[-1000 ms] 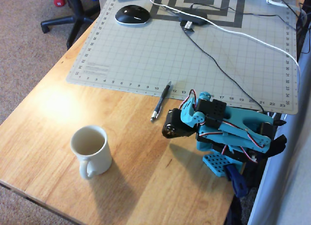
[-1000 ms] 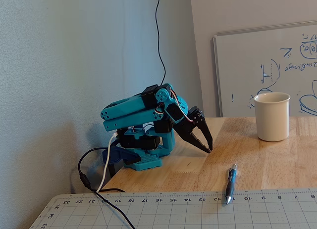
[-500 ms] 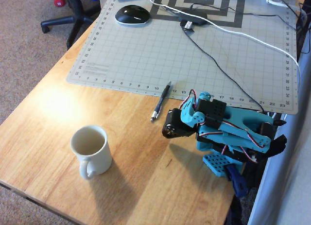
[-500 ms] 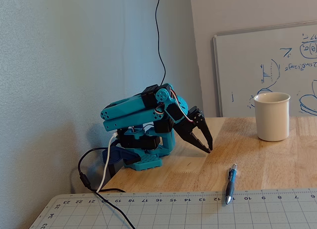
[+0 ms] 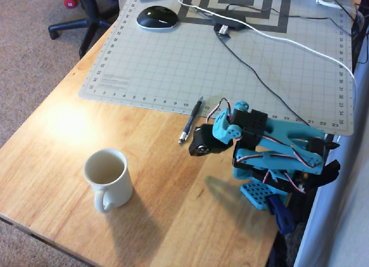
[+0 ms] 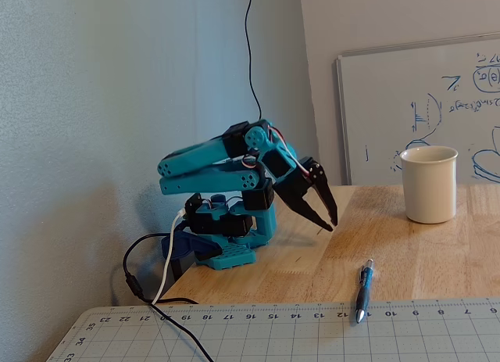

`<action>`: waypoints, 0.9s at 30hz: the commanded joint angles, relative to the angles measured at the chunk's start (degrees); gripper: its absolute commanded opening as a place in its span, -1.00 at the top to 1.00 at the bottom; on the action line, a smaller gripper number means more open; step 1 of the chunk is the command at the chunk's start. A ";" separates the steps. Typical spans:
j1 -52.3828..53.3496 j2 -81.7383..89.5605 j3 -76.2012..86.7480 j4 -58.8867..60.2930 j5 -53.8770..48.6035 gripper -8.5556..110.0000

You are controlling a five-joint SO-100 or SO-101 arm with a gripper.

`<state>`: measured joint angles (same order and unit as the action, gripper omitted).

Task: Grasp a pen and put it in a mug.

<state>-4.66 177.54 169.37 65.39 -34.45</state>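
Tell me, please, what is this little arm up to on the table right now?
Nothing is being handled yet. The blue arm is folded low near its base, and its gripper hangs slightly open and empty above the wood. The pen lies half on the wooden table, half on the cutting mat, close to the gripper. The mug stands upright and empty, apart from both.

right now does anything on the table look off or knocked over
Nothing stands out. The mug stands upright and looks empty, with no spill around it. The pen lies flat, half on the cutting mat and half on the wood, which is untidy but not odd. The gripper hangs above the table with its fingers holding nothing.
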 commanded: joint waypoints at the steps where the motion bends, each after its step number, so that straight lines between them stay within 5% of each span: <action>1: 1.85 -11.69 -10.55 -0.09 -3.43 0.65; 16: 21.01 -48.60 -39.55 -0.79 -25.66 0.54; 27: 36.39 -74.00 -60.64 -1.93 -22.32 0.53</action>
<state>28.30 108.19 116.63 65.30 -59.15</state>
